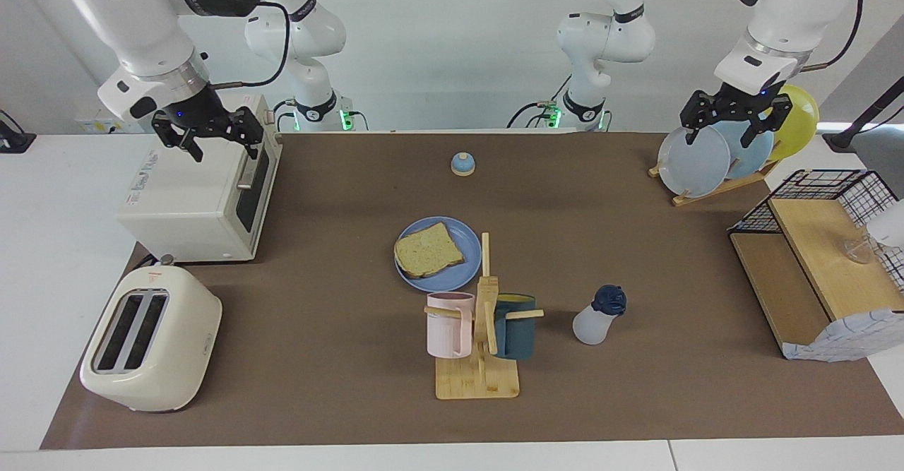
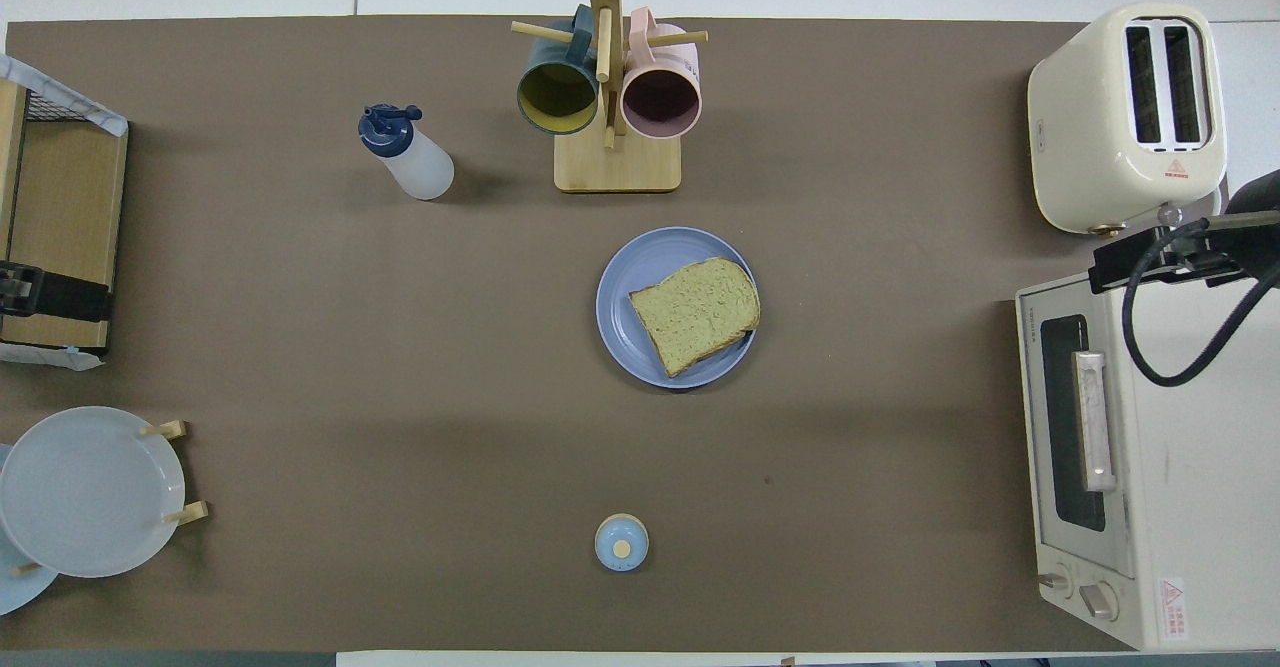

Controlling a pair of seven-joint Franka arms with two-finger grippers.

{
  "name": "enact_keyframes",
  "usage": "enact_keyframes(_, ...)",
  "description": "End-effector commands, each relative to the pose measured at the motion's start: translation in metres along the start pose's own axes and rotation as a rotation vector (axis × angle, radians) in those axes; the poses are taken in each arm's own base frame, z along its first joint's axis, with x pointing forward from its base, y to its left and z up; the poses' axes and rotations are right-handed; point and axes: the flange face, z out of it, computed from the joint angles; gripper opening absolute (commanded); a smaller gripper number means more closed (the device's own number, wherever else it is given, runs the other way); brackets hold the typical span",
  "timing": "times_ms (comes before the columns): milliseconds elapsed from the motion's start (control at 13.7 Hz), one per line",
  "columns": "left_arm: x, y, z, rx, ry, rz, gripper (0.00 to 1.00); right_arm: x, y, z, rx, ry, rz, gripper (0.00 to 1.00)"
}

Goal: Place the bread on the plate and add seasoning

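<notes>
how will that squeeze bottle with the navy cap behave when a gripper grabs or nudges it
The seasoning bottle looks like thin translucent plastic, so its walls will probably give under a firm pinch. It stands tall on a small base, so a push near the cap may well tip it. Round-bodied, it would likely roll once down. It appears light.

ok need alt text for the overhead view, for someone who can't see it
A square slice of tan toast lies on a round medium-blue plastic plate mid-table. Farther from the robots stand a translucent white squeeze bottle with a navy cap and a wooden mug rack; nearer sits a small blue-domed bell.
</notes>
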Motion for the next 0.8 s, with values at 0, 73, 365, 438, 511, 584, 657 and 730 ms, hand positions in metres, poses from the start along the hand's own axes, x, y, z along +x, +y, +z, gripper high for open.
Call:
enact_keyframes(0, -0.008, -0.014, -0.011, -0.013, 0.027, -0.057, 1.00, -0.003, 0.005, -0.003, -0.001, 0.006, -0.018, 1.00)
enact_keyframes(73, -0.006, -0.026, -0.006, -0.016, 0.024, -0.100, 1.00, -0.003, 0.005, -0.003, -0.001, 0.006, -0.018, 1.00)
enact_keyframes(365, 0.029, -0.023, -0.013, -0.094, 0.025, -0.133, 1.00, -0.003, 0.005, -0.003, -0.001, 0.006, -0.018, 1.00)
enact_keyframes(438, 0.031, -0.014, -0.014, -0.099, 0.006, -0.120, 1.00, -0.003, 0.005, -0.003, -0.001, 0.006, -0.018, 1.00)
enact_keyframes(511, 0.028, -0.006, -0.018, -0.096, 0.008, -0.108, 1.00, -0.003, 0.005, -0.003, -0.001, 0.006, -0.018, 1.00)
enact_keyframes(584, 0.023, -0.004, -0.005, -0.092, -0.014, -0.109, 1.00, -0.003, 0.005, -0.003, -0.001, 0.006, -0.018, 1.00)
enact_keyframes(657, 0.017, -0.002, 0.000, -0.089, -0.004, -0.119, 1.00, -0.003, 0.005, -0.003, 0.001, 0.006, -0.018, 1.00)
enact_keyframes(730, 0.018, -0.001, 0.000, -0.089, -0.001, -0.124, 1.00, -0.003, 0.005, -0.003, -0.001, 0.006, -0.018, 1.00)
